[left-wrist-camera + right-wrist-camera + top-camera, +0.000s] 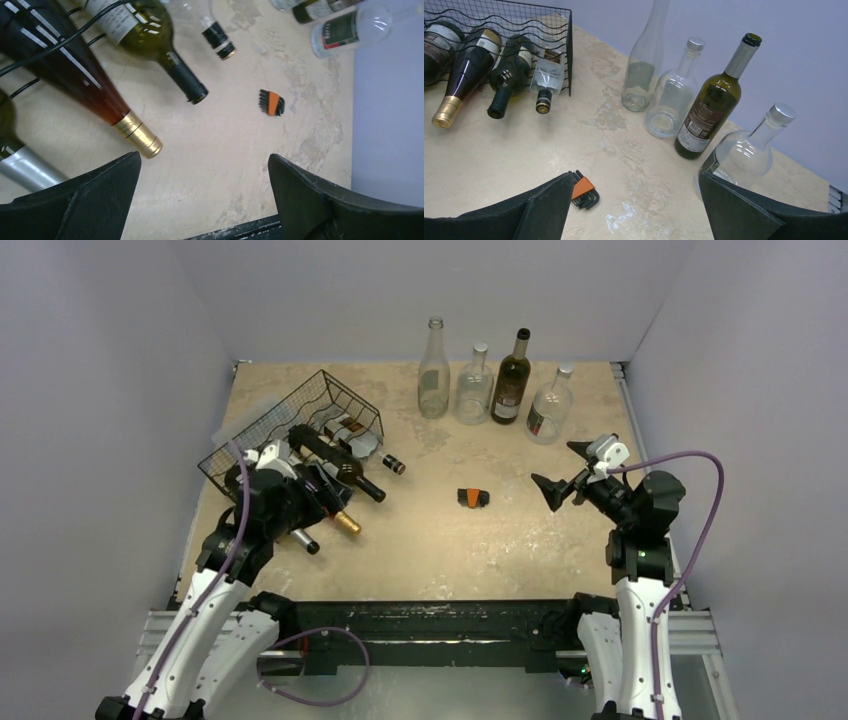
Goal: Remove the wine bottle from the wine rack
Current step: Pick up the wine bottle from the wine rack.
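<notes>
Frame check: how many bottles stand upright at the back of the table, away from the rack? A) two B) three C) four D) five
C: four stand there in a row: a tall clear bottle, a squat clear bottle, a dark bottle and a round clear bottle.
</notes>
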Motion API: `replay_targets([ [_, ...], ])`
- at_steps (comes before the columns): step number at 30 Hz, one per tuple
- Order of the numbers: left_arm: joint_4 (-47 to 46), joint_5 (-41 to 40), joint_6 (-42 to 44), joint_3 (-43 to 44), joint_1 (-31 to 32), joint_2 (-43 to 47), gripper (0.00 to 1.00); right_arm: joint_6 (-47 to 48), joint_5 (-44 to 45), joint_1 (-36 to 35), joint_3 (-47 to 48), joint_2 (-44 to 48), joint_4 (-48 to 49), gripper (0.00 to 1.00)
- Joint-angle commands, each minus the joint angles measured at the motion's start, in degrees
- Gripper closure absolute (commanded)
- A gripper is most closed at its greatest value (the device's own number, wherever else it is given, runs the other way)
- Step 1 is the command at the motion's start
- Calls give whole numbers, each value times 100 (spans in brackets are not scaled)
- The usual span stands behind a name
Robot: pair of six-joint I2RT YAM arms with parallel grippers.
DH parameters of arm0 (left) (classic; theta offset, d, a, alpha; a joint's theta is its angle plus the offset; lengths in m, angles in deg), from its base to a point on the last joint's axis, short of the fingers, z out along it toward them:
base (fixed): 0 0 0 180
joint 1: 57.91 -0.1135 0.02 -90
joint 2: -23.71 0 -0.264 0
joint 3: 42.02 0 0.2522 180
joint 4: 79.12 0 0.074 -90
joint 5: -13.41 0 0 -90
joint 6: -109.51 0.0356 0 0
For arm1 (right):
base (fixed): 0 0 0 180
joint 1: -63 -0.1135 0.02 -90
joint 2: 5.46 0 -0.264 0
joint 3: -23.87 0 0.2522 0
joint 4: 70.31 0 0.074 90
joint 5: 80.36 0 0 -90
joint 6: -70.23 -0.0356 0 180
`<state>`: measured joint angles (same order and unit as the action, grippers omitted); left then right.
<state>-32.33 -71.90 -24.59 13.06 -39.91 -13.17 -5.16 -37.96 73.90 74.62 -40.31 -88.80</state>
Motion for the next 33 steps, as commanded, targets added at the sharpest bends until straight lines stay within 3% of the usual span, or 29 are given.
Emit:
replay_targets([
  [1,1038,-927,-926,186,-51,-158,3,-17,-113,4,-27,15,216,1],
  [6,2356,-1302,-1275,722,-34,-476,4,-90,-232,-2,-54,-16,291,1],
  [12,3029,-1876,-1732,696,15,-728,4,-55,-174,0,-64,45,245,1],
  [27,2530,-2472,-1907,302,37,-948,4,-65,-250,0,-114,19,289,1],
  [33,2274,-2697,-1950,175,37,-1454,7,-75,-296,0,-139,30,318,1],
])
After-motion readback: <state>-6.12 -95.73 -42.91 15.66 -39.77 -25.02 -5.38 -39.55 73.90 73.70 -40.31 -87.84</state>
